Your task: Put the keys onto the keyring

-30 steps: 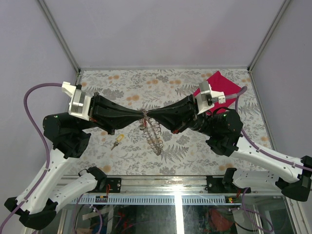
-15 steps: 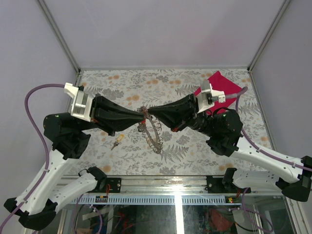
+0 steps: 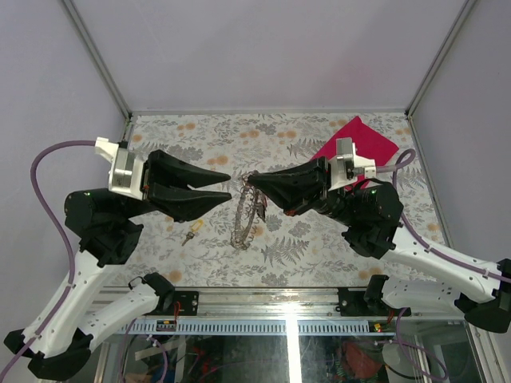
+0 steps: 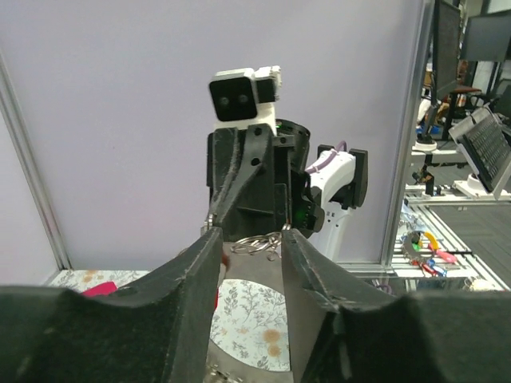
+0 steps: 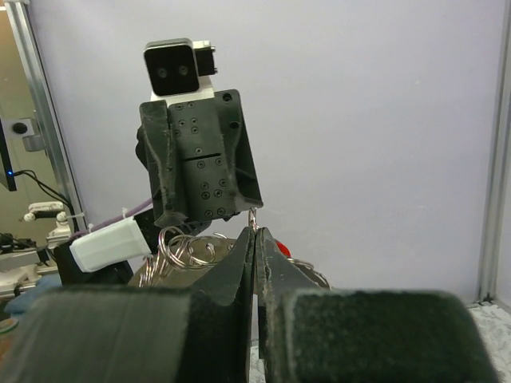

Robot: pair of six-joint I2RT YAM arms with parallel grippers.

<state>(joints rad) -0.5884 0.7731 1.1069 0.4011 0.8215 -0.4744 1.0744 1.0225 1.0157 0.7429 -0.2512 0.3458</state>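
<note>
Pinches a bunch of silver metal keyrings point(image 3: 243, 215) in the right gripper point(image 3: 254, 179), both black fingers pressed flat together on one thin ring at the top of the bunch. Lets the rest dangle below the tips in a long loop over the grey floral-patterned table point(image 3: 200, 144); cannot tell from above whether the lowest rings touch the surface. Confirms the pinch in the right wrist view, with a sliver of wire poking up between the closed fingertips point(image 5: 239, 255) and more rings fanned out behind them to the left. Holds the left gripper point(image 3: 230, 185) open just to the left of the bunch, facing the right one tip to tip, jaws parted and gripping nothing, a narrow gap between its tips and the rings. Shows the same in the left wrist view: two dark fingers spread apart, rings visible in the space beyond them. Leaves the small brass-coloured key with a yellowish head point(image 3: 192, 233) lying flat on the table, near the left gripper's underside and apart from the bunch, on no ring. Has a bright red cloth point(image 3: 363, 140) at the far right of the table, behind the right arm.
</note>
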